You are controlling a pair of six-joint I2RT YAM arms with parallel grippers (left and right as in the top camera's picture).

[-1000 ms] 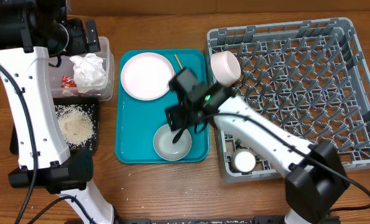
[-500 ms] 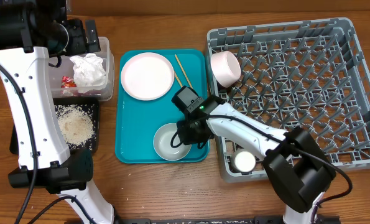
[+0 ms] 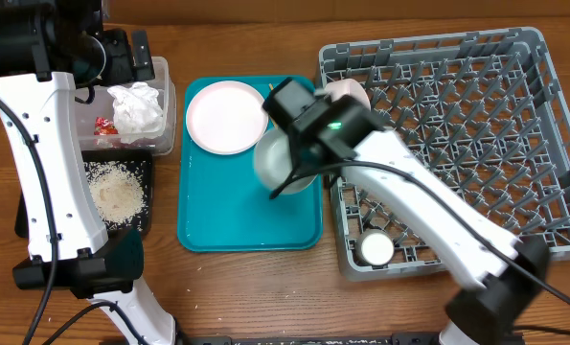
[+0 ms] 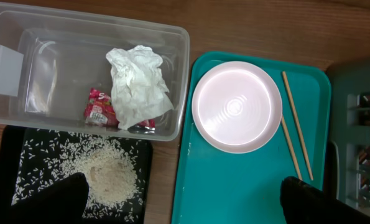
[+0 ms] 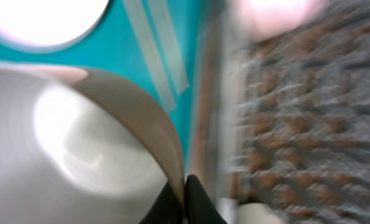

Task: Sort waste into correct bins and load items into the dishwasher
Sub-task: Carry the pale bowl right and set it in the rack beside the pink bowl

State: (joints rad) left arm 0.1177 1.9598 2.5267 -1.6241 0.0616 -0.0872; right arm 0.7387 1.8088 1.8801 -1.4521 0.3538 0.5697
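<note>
Right gripper point(image 5: 185, 186) clamped on the rim of the pale grey-green bowl point(image 3: 277, 158).
We note the bowl held over the teal tray point(image 3: 208, 225), just left of the dish rack point(image 3: 476, 57). Left gripper point(image 4: 185, 208) is spread wide and empty above the clear tub point(image 4: 23, 62). The white plate point(image 4: 236, 106) and chopsticks point(image 4: 296, 124) lie on the tray.

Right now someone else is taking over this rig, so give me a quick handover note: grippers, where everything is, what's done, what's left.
Left gripper: open, empty, above the tub and teal tray.
Right gripper: shut on the rim of the grey-green bowl, held over the teal tray.
Done: tissue and wrapper in the clear tub; rice in the black tray; pink bowl and cup in the rack.
Left: rack this bowl, then the plate and chopsticks, both on the teal tray.
</note>
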